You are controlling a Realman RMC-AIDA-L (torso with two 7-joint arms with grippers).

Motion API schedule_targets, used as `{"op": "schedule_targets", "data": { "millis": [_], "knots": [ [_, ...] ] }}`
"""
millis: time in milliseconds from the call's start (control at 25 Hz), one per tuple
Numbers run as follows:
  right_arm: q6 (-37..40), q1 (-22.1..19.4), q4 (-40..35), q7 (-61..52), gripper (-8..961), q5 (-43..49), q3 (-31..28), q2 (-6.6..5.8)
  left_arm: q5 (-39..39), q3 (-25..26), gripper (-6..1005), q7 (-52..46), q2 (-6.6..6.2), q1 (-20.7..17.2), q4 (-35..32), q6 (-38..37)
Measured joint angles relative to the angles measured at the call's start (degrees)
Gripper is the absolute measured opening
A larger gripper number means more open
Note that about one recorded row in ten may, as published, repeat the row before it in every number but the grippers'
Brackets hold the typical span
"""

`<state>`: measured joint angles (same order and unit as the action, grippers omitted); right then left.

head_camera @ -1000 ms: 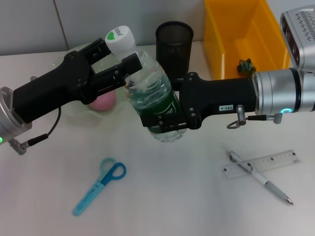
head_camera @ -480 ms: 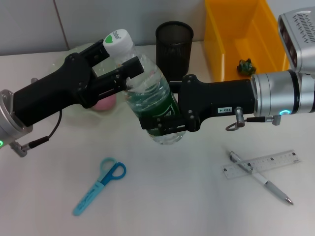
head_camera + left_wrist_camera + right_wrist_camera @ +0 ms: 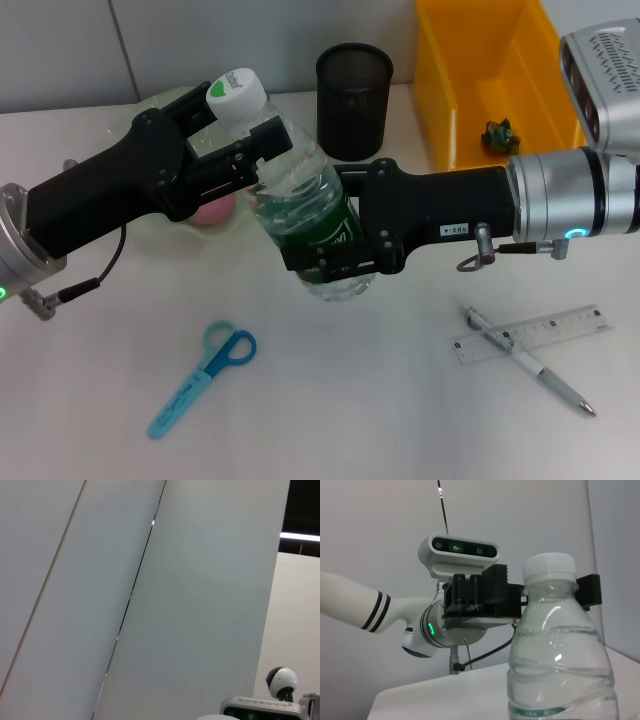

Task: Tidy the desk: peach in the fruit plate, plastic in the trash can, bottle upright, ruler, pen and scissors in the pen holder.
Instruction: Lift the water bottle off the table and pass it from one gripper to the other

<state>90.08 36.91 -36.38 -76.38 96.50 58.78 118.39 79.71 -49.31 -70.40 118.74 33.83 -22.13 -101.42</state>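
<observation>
Black pincers [image 3: 262, 150], silver cuffs

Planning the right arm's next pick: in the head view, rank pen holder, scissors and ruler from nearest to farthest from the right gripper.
From the right gripper, clamped on the bottle:
1. Pen holder, behind it.
2. Scissors, front, left side.
3. Ruler, front, right side.

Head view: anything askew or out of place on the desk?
The bottle leans, not upright, held by both the left end effector at its neck and the right end effector at its body. Scissors, pen and ruler lie loose; the pen crosses the ruler.
</observation>
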Motion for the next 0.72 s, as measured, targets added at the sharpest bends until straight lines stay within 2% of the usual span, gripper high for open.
{"op": "schedule_targets", "data": {
  "millis": [720],
  "knots": [
    [0.36,0.0,-0.15,0.01,766,-0.26,0.03,0.08,0.0,0.0,791,0.0,0.0,0.0,-0.03,-0.02]
  ]
}}
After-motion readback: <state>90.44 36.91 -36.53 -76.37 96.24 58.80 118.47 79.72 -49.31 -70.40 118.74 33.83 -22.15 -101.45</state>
